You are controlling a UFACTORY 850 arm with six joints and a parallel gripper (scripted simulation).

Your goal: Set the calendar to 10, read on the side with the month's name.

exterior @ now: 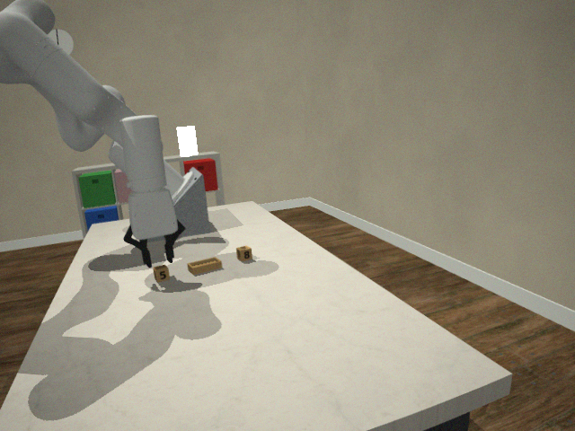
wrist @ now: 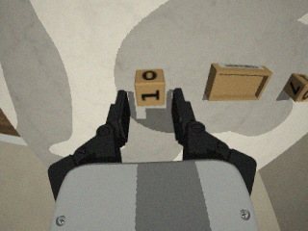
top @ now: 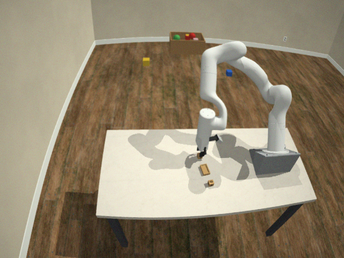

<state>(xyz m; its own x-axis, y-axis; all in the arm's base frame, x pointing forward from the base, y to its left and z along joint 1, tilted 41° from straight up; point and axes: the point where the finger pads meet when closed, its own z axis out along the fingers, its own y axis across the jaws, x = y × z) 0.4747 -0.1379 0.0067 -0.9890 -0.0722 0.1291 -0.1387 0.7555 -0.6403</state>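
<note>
A small wooden cube (top: 198, 155) stands on the table just past the tray's far end. It shows a 5 in the exterior view (exterior: 161, 273), and a 0 and a 1 on two faces in the wrist view (wrist: 149, 87). The empty wooden tray (top: 205, 169) lies flat on the table and also shows in the exterior view (exterior: 204, 266) and the wrist view (wrist: 238, 81). A second cube (top: 210, 182) stands beyond the tray's other end and shows an 8 (exterior: 243, 253). My gripper (exterior: 157, 260) (wrist: 150, 100) points down, open, with its fingertips just above the first cube and apart from it.
The robot's grey base (top: 273, 162) stands at the table's right side. A box of toys (top: 186, 41), a yellow block (top: 145, 61) and a blue block (top: 228, 72) are on the floor far off. A shelf with coloured bins (exterior: 100, 195) stands behind the table.
</note>
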